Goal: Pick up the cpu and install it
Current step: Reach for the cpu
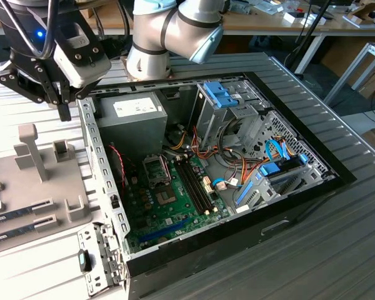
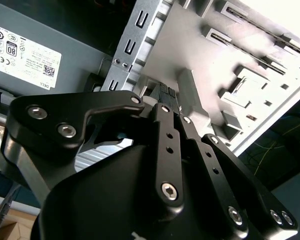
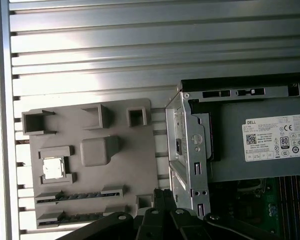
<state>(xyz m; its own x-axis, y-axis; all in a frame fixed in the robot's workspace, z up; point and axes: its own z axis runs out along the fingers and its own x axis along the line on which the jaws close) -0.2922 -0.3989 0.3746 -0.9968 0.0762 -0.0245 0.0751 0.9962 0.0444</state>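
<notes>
Gripper (image 1: 63,111) hangs at the upper left of the exterior view, over the perforated sheet-metal side wall of the computer case (image 1: 94,156), between the open machine and the grey holder (image 1: 25,187); its black fingers (image 3: 157,196) look closed together, with nothing between them. The cpu (image 3: 53,168), a flat square with a dull silvery top, lies in a shallow square recess of that matte moulded holder, well apart from the gripper; the recess probably keeps it level and located for pickup. Long dark memory sticks (image 3: 80,196) sit in slots near it; the silvery socket frame (image 1: 155,170) lies on the green motherboard inside the case.
</notes>
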